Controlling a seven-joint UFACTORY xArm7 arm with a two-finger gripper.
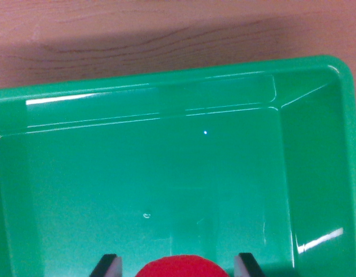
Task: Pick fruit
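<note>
A green plastic bin (pixel 316 144) fills nearly the whole wrist view, seen from above. At the wrist view's left the bin runs out of the picture, its rim slanting along the upper left with a bright streak of reflected light on the inner wall just under it. The bin's floor is a flat, glossy green panel with nothing lying on the part that shows; only small glints of light mark it, one pinpoint above the middle and a faint one lower down.

At the bottom edge, the jaws (pixel 179 266) come into the picture as two dark tips, one left of centre and one right of centre, set well apart. Between them sits a red rounded fruit (pixel 180 268), only its upper curve visible, the rest cut off by the bottom of the picture. The fruit lies in the gap between the two tips, above the bin's floor. There is a narrow green gap on either side between the fruit and each tip, so I cannot tell whether the jaws have hold of it or merely bracket it.

Toward the wrist view's right the bin's side wall slopes up to a rounded corner at the upper right, with another bright reflection low on that wall. Beyond the rim, along the top, runs the wooden surface (pixel 137 34), pinkish brown with dark grain lines.
</note>
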